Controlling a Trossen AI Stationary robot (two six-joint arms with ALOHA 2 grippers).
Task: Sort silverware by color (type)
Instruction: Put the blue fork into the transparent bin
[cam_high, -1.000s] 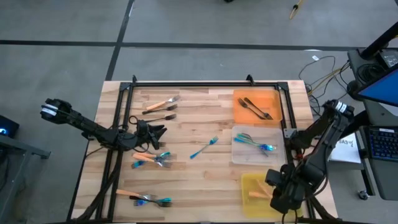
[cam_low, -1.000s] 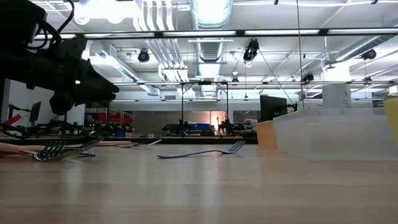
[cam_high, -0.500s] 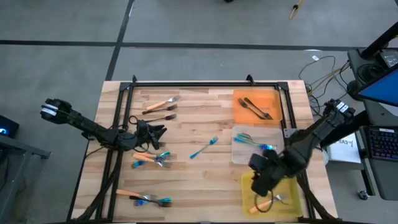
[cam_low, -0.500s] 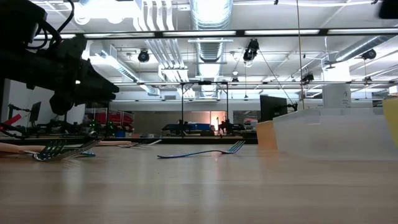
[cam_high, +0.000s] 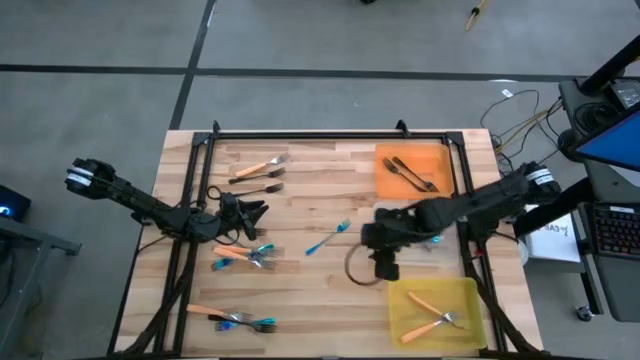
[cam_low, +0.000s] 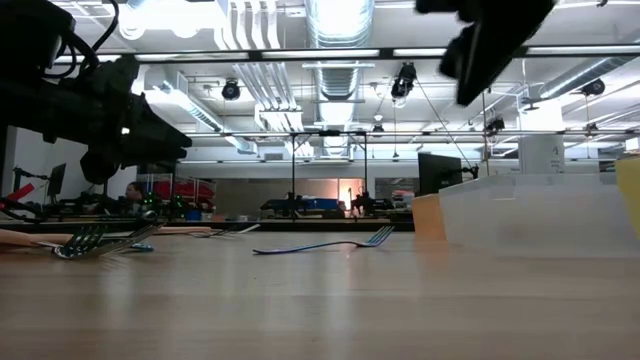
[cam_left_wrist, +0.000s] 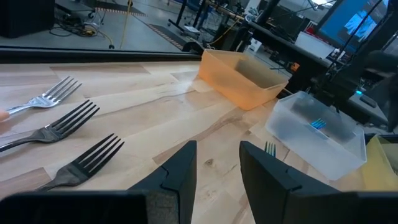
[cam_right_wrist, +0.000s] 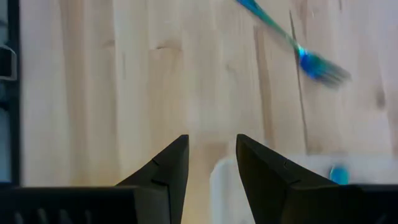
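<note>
hovering right gripper, bare wood beside

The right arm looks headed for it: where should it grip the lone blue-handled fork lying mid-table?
Grip the blue-handled fork at mid-handle, coming straight down with the fingers across its diagonal line. It lies flat, alone on the wooden table, tines toward the clear tray. The right gripper is open nearby.

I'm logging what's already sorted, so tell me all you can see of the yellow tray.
The yellow tray is a shallow, translucent-looking rectangular bin with a raised rim, probably plastic. It sits flat on the wooden table at the near right corner, just below the clear tray. Inside lie two orange forks, crossed over each other, with silver tines. No gripper touches it; the right gripper hangs over bare wood just beyond its upper left corner.
</note>
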